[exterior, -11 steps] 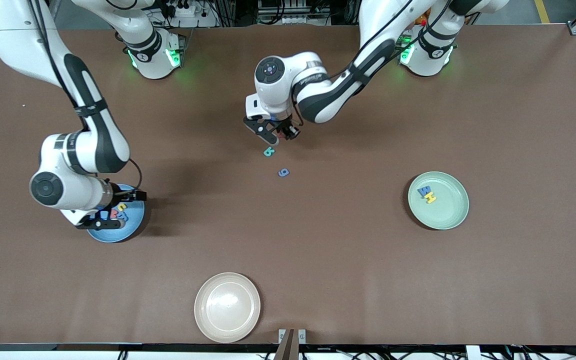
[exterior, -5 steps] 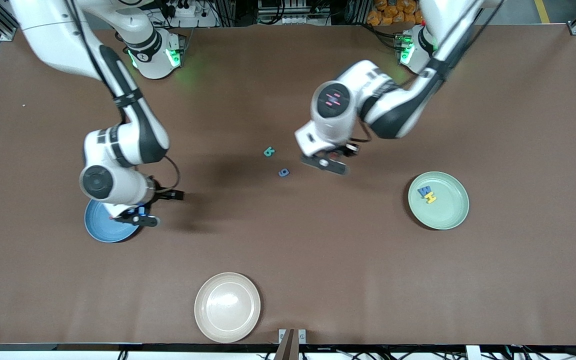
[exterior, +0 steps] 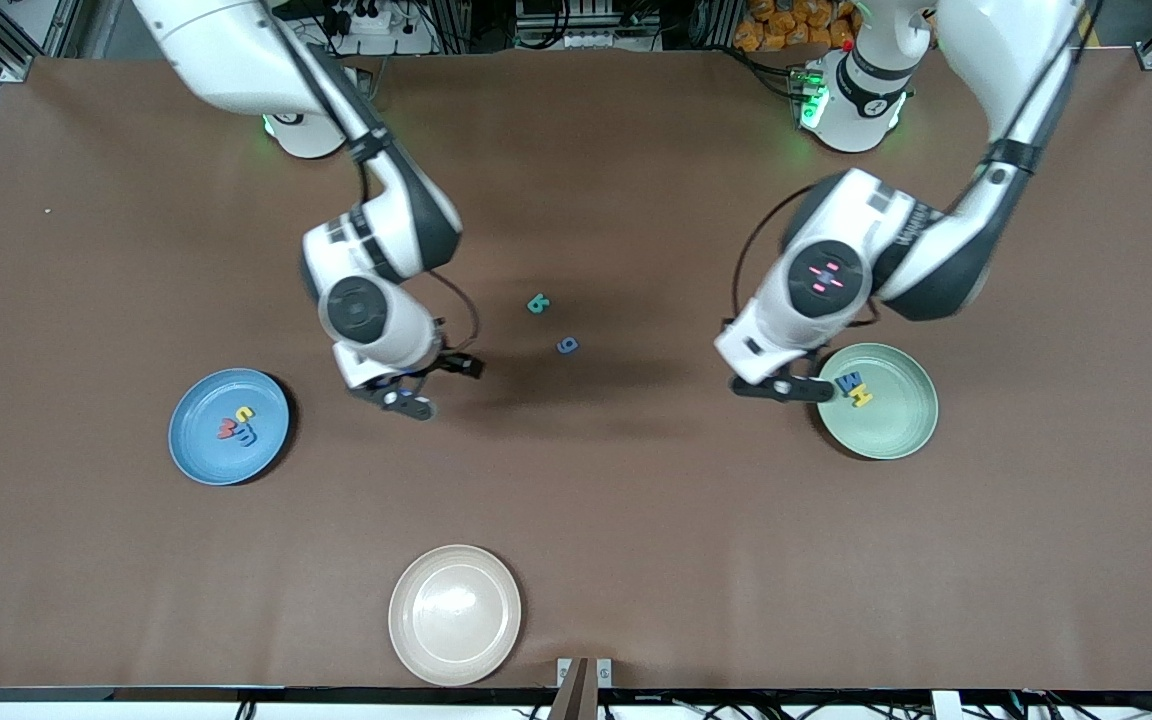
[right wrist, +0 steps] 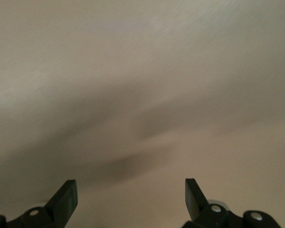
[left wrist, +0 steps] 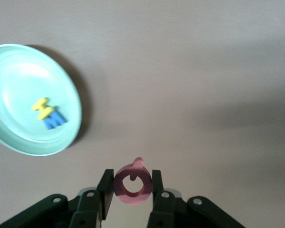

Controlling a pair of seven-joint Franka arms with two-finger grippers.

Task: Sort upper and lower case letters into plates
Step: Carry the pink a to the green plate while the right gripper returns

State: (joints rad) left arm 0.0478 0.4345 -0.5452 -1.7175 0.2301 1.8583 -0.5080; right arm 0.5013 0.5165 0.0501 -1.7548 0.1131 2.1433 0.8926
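Our left gripper (left wrist: pixel 131 186) pinches a red letter (left wrist: pixel 132 183) over bare table just beside the pale green plate (exterior: pixel 901 425); next we carry it above that plate and release. Our right gripper (right wrist: pixel 131 199), spread empty, hangs over the table near the teal letter (exterior: pixel 537 304)

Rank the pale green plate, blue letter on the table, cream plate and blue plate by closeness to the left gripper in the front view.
From the left gripper, shut on a red letter:
1. Pale green plate, just beside it.
2. Blue letter, mid-table.
3. Cream plate, nearest the front camera.
4. Blue plate, at the right arm's end.
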